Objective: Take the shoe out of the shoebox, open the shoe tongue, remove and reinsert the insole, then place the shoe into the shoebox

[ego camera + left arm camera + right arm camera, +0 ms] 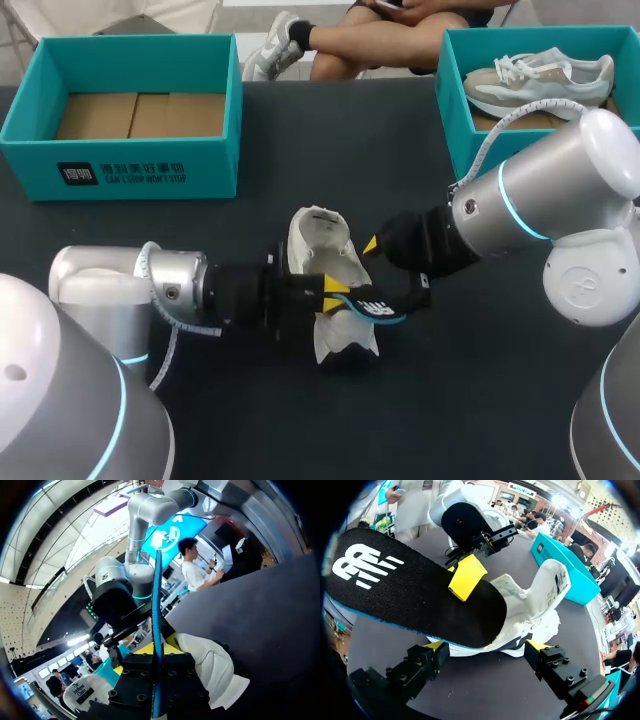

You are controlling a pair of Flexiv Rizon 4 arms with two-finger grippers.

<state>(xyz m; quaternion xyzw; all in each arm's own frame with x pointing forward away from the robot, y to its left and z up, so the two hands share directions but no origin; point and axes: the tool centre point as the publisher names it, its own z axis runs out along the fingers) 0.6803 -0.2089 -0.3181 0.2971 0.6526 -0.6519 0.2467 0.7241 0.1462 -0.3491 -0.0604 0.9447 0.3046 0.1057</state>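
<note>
A white shoe lies in the middle of the dark table, its opening facing up. My left gripper reaches in from the left and is shut on the black, blue-edged insole, which sticks out past the shoe's right side. In the left wrist view the insole stands edge-on between the yellow tips of the left gripper, with the shoe beside them. My right gripper is open, its fingers both to the right of the shoe. From above, the right gripper sits just right of the shoe.
An empty teal shoebox with a cardboard floor stands at the back left. A second teal box at the back right holds another pale shoe.
</note>
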